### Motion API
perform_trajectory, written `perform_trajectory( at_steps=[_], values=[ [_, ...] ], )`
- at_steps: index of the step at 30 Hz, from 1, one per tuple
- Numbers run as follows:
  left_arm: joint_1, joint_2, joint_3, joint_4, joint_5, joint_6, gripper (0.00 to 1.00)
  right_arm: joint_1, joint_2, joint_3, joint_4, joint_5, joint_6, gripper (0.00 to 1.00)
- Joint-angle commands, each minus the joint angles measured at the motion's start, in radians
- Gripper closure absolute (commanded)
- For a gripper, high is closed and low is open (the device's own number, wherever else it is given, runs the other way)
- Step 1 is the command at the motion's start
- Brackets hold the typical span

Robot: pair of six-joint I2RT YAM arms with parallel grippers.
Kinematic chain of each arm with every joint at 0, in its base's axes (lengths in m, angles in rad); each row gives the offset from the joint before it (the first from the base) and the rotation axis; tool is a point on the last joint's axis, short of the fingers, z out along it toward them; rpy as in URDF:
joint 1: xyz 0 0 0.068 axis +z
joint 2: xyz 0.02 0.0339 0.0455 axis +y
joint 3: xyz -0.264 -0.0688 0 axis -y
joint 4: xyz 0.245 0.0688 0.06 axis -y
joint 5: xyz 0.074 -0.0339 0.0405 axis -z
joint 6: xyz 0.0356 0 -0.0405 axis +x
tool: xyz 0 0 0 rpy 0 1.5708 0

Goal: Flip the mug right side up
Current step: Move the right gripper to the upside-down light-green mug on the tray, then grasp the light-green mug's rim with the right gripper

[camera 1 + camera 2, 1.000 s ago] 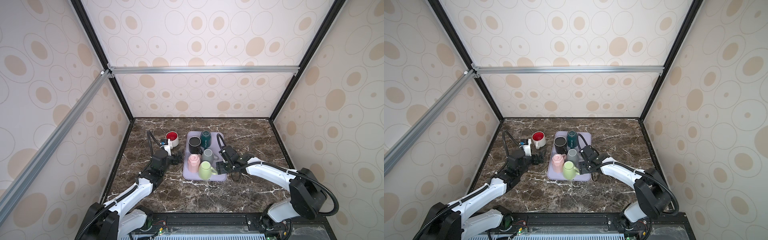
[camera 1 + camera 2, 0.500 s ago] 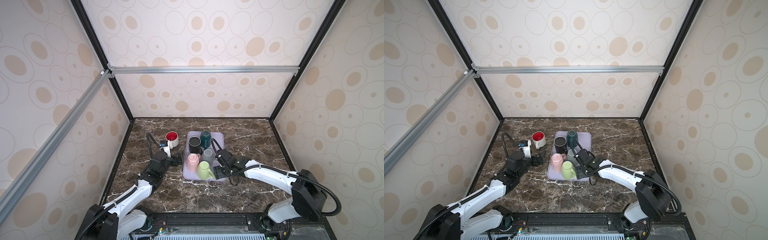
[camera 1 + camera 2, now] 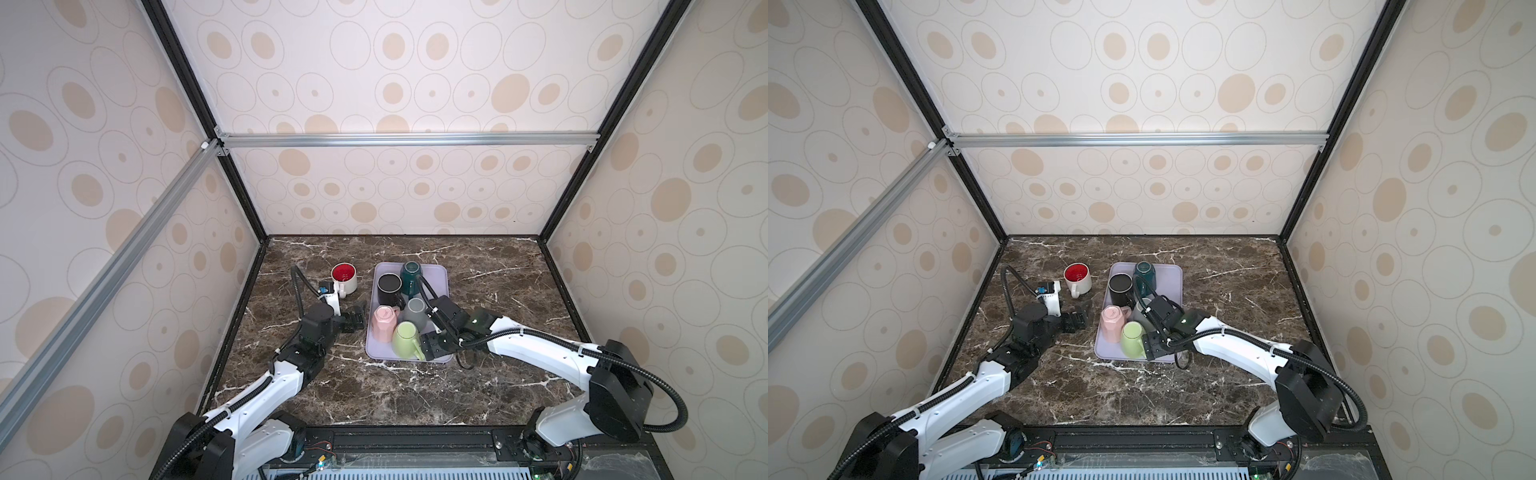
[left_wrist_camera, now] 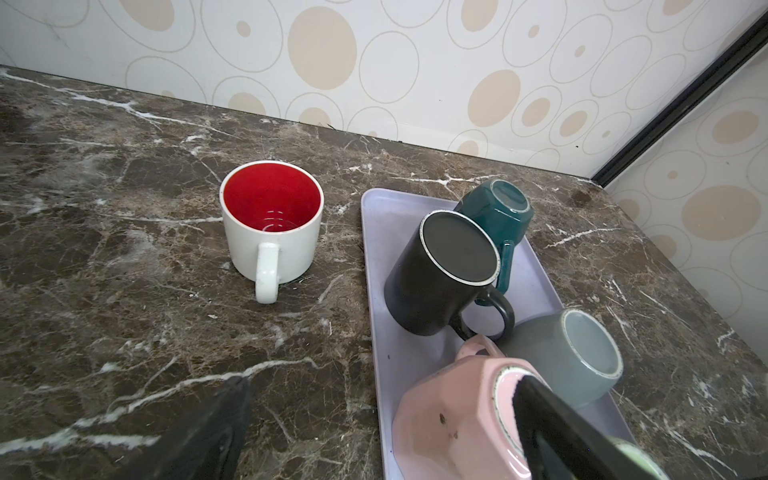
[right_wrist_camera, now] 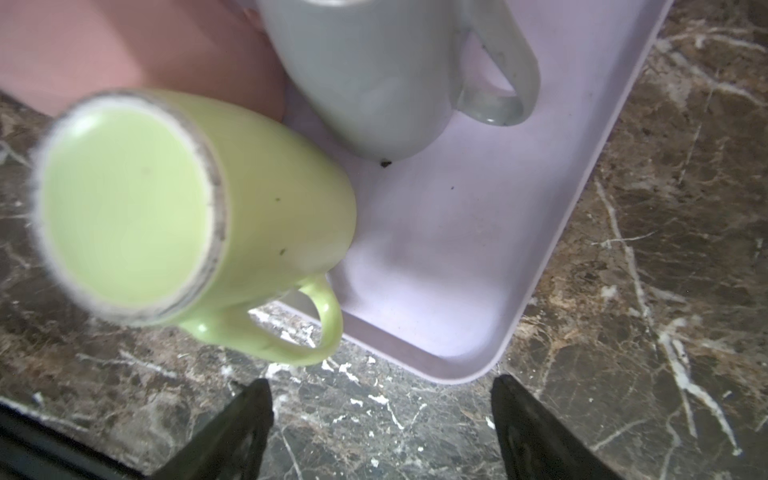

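Several mugs stand base-up on a lilac tray [image 3: 436, 278]: teal [image 3: 411, 272], black [image 3: 389, 286], grey [image 3: 415, 311], pink [image 3: 384, 322] and green [image 3: 405, 336]. The green mug [image 5: 249, 208] sits at the tray's near edge, its handle hanging over the rim. My right gripper [image 3: 432, 347] hovers open just to the right of that handle, over the tray's near corner [image 5: 457, 365], with only marble between its fingers [image 5: 232, 432]. My left gripper [image 3: 355, 320] is open beside the tray's left side, one finger [image 4: 561, 432] crossing in front of the pink mug [image 4: 449, 419].
A white mug with a red inside [image 3: 345, 276] stands upright on the marble table left of the tray, handle toward the front. Patterned walls with black frame posts close in the back and both sides. A strip along the right side of the tray floor [image 5: 457, 249] is bare.
My right gripper has slid from the green mug's right side toward the tray's near corner, and its jaws have spread wider. The left arm has barely moved.
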Motion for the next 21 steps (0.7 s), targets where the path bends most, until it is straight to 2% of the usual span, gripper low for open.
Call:
perform_trajectory(
  at_steps=[1, 5, 6, 7, 13, 21],
  values=[
    [-0.004, -0.021, 0.0, -0.004, -0.025, -0.021, 0.02, 0.004, -0.04, 0.032, -0.042, -0.04, -0.002, 0.12],
    [-0.004, -0.018, -0.004, 0.004, -0.02, -0.032, 0.02, 0.004, -0.051, 0.045, -0.052, -0.054, -0.004, 0.09],
    [-0.003, -0.017, -0.006, 0.006, -0.018, -0.034, 0.02, 0.004, -0.05, 0.05, -0.052, -0.058, -0.001, 0.02],
    [-0.004, -0.015, -0.006, 0.005, -0.016, -0.037, 0.02, 0.005, -0.046, 0.052, -0.053, -0.062, 0.003, 0.0],
    [-0.004, -0.014, -0.008, 0.002, -0.018, -0.039, 0.02, 0.006, -0.022, 0.057, -0.021, -0.103, 0.028, 0.0],
    [-0.004, -0.013, -0.014, 0.004, -0.017, -0.042, 0.02, 0.019, 0.039, 0.101, -0.05, -0.095, 0.023, 0.02]
  ],
)
